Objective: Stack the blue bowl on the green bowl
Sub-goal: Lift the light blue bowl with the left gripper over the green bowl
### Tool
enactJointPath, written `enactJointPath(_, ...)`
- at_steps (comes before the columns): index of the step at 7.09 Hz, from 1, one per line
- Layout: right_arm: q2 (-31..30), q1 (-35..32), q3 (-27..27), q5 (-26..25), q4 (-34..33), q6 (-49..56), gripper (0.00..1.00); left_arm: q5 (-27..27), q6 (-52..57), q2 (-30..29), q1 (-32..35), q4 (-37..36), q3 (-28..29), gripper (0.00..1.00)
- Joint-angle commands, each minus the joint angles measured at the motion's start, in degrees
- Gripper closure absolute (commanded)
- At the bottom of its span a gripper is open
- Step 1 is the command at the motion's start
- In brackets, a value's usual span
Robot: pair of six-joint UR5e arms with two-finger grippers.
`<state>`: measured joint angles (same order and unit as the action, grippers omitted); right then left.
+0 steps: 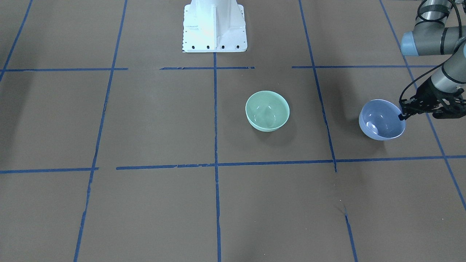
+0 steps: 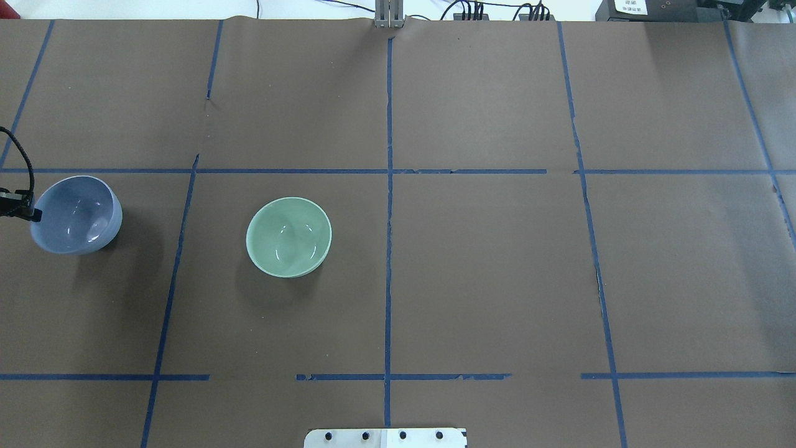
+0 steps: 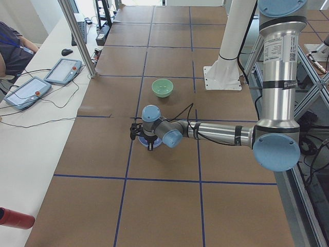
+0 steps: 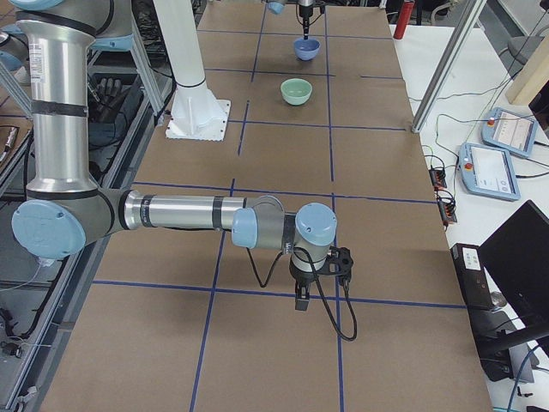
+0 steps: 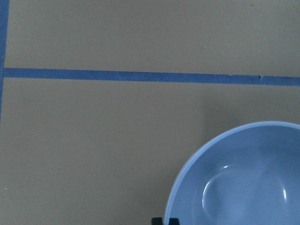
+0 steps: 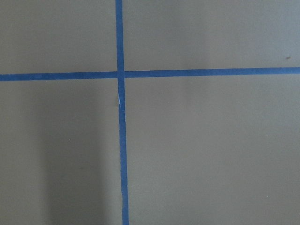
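The blue bowl (image 1: pixel 382 120) is at the table's left side, tilted, its rim pinched by my left gripper (image 1: pixel 401 116). In the overhead view the left gripper (image 2: pixel 30 214) grips the blue bowl (image 2: pixel 76 214) at its outer rim. The left wrist view shows the fingertips (image 5: pixel 157 220) closed on the blue bowl's rim (image 5: pixel 197 159). The green bowl (image 1: pixel 267 110) stands upright and empty near the table's middle (image 2: pixel 288 236), apart from the blue bowl. My right gripper (image 4: pixel 302 300) shows only in the exterior right view, far from both bowls; I cannot tell whether it is open or shut.
The brown table cover (image 2: pixel 497 261) is marked with blue tape lines. The robot's white base (image 1: pixel 214 25) stands at the table's robot side. Tablets and cables (image 3: pixel 31 90) lie on a side bench beyond the table.
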<state>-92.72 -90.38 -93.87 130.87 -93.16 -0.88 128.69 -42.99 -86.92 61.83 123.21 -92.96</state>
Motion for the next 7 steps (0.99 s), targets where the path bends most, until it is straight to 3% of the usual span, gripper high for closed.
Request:
enactJointPath(1,0.0,0.03,0.0,0.0,0.0,-0.08,0.0,3.58,-0.25,0.52,0.48,-0.77,-3.69,1.0)
enactJointPath(4,0.0,-0.06,0.0,0.0,0.0,0.0,0.0,2.79,-15.64,-4.37,0.23,-14.71,-18.79,1.0)
enactJointPath(7,0.0,-0.06,0.0,0.0,0.0,0.0,0.0,-5.36,-36.06,-20.35,-12.04,-27.71,-20.5,1.0)
